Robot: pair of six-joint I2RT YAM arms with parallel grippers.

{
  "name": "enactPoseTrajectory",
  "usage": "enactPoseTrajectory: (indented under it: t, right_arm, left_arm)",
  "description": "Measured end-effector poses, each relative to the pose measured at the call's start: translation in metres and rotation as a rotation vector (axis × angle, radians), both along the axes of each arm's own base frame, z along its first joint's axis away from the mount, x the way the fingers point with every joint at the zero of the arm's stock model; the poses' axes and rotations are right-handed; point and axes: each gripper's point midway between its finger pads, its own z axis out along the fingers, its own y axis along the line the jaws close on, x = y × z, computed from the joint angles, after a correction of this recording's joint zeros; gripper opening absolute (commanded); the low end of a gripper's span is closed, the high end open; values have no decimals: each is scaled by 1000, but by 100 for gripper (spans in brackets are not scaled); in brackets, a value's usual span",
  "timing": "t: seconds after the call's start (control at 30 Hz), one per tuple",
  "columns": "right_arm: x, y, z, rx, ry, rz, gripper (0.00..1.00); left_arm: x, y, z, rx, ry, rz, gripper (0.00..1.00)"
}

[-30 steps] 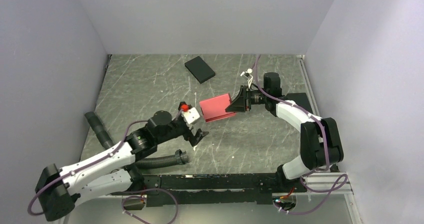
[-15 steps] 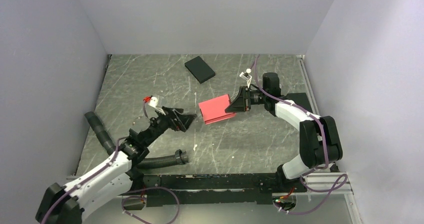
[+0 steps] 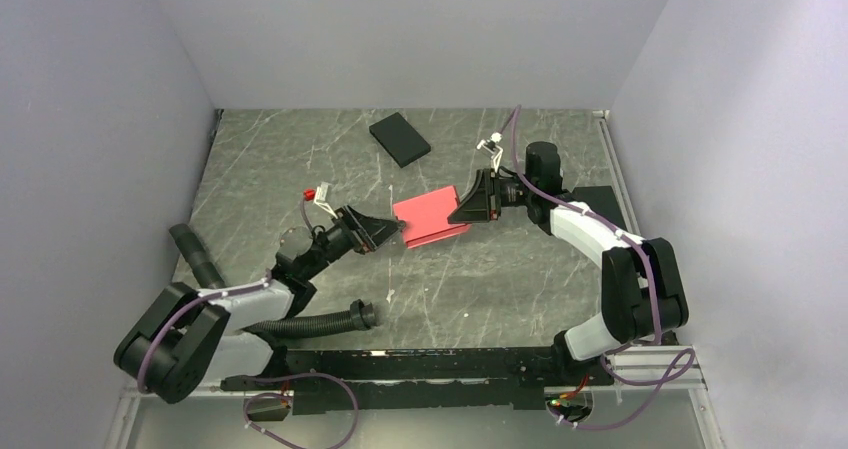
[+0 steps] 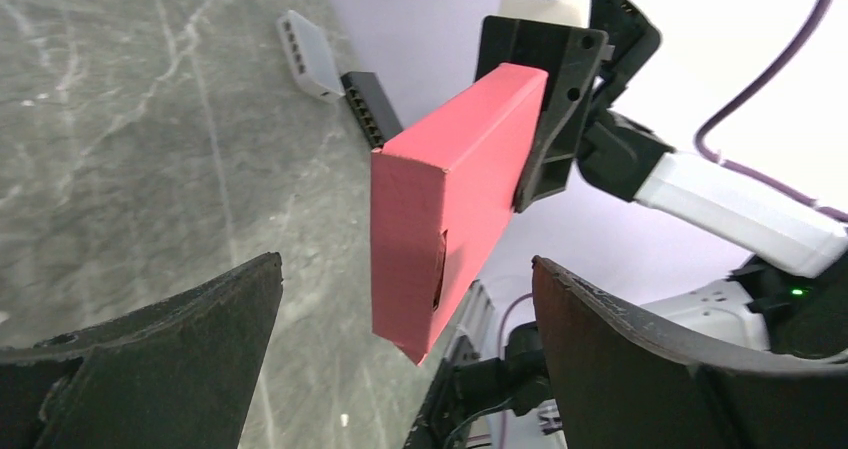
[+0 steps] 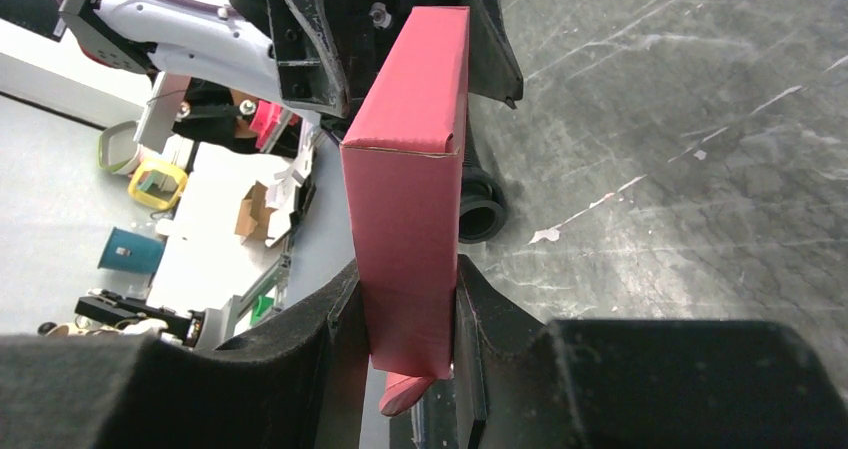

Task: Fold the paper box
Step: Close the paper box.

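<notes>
Slim rectangular paper box (image 3: 428, 219), plain pinkish-red cardboard

The pinkish-red paper box (image 3: 428, 219), folded into a slim rectangular carton, is clamped at 1 end in the right gripper (image 3: 463, 212), jutting straight out beyond its fingertips.

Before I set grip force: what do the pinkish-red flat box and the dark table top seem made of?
The pinkish-red flat box: likely thin matte cardboard; folded edges, tuck slit. The dark table top: stone or marble-print laminate, slight sheen, pale veins.
</notes>
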Motion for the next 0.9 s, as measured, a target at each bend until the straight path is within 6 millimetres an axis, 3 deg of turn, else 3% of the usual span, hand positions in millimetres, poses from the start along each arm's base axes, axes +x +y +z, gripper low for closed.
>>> enactPoseTrajectory:
  t: [0.13,0.37,0.53,0.73,0.9]
  right_arm:
    - [-2,2,5,11,11,12,4]
    - [-5,6,12,24,31,27,4]
    - [-7,7,13,24,47,31,4]
    - [-8,7,15,27,51,43,5]
    - [-9,6,17,29,49,53,9]
  left_arm:
    - [-3,-6,8,-61,-7,-42,88]
    - [-7,-14,18,-125,-10,-112,62]
    - [-7,-23,23,-169,-10,-170,55]
    - [-11,-26,22,-174,-6,-204,25]
    - [-15,-26,29,-171,-37,-215,20]
